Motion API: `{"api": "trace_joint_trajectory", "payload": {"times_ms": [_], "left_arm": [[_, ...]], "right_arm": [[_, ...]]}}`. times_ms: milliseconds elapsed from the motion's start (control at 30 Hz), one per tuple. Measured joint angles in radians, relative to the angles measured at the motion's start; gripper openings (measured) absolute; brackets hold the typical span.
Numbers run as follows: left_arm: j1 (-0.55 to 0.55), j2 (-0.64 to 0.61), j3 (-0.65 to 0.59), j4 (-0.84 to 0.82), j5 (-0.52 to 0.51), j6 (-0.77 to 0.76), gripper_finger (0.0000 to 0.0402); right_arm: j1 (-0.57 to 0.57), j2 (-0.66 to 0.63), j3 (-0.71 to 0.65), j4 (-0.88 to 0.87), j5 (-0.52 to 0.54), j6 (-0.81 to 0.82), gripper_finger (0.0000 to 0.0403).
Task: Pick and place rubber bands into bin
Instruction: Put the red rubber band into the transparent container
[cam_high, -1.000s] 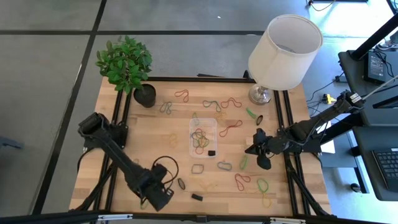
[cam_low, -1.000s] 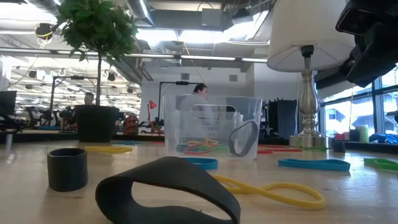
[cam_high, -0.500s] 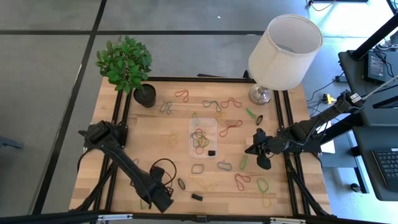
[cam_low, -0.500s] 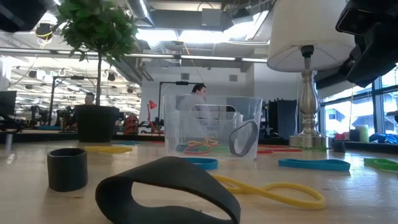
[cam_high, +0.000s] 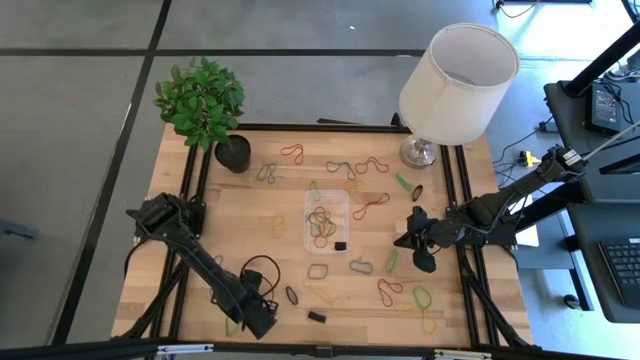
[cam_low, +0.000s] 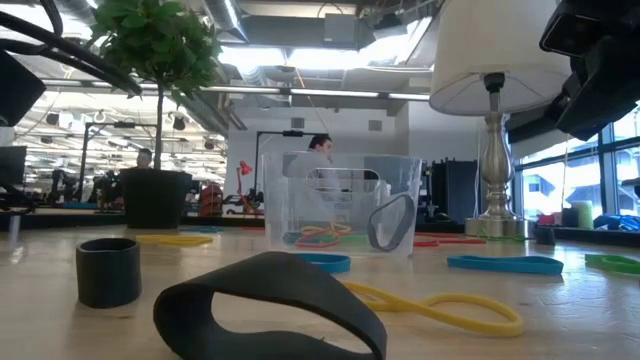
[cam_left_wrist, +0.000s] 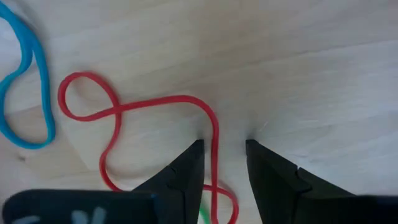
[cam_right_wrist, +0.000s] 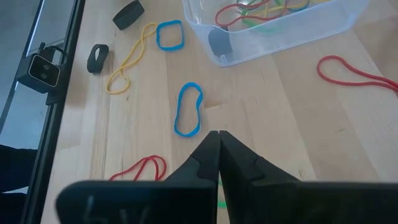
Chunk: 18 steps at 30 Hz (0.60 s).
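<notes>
Red rubber band (cam_left_wrist: 155, 106) between parted left tool (cam_left_wrist: 224, 146) tips, right tool (cam_right_wrist: 218, 134) closed, empty

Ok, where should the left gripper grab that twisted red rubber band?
On the single straight strand of the red band, probably from straight above: it lies flat on the table, and that strand runs between the left gripper's open fingers.

- Two dark, slender arms of jointed black segments.
- A black cable loops beside the left gripper (cam_high: 258, 322).
- The right gripper (cam_right_wrist: 218, 134) has matte black, wedge-shaped fingers.
</notes>
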Motion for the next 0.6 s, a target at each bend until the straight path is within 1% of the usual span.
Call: {"api": "trace_joint_trajectory", "payload": {"times_ms": [100, 267, 300, 467, 600], "left_arm": [[0.0, -0.001, -0.002, 0.001, 0.001, 0.028, 0.009], [-0.001, -0.001, -0.002, -0.007, 0.008, 0.031, 0.0017], [-0.001, -0.004, -0.002, -0.007, 0.009, 0.035, 0.001], [0.006, -0.037, -0.007, -0.003, -0.003, 0.126, 0.0002], [0.031, -0.102, -0.006, -0.022, -0.029, 0.18, 0.0003]], "right_arm": [[0.0, 0.0, 0.0, 0.0, 0.0, 0.0, 0.0012], [0.0, 0.0, 0.0, 0.0, 0.0, -0.002, 0.0012], [0.0, 0.0, 0.0, 0.0, 0.0, -0.002, 0.0012], [0.0, 0.0, 0.0, 0.0, 0.0, -0.003, 0.0012], [0.0, 0.0, 0.0, 0.0, 0.0, -0.003, 0.0012]]}}
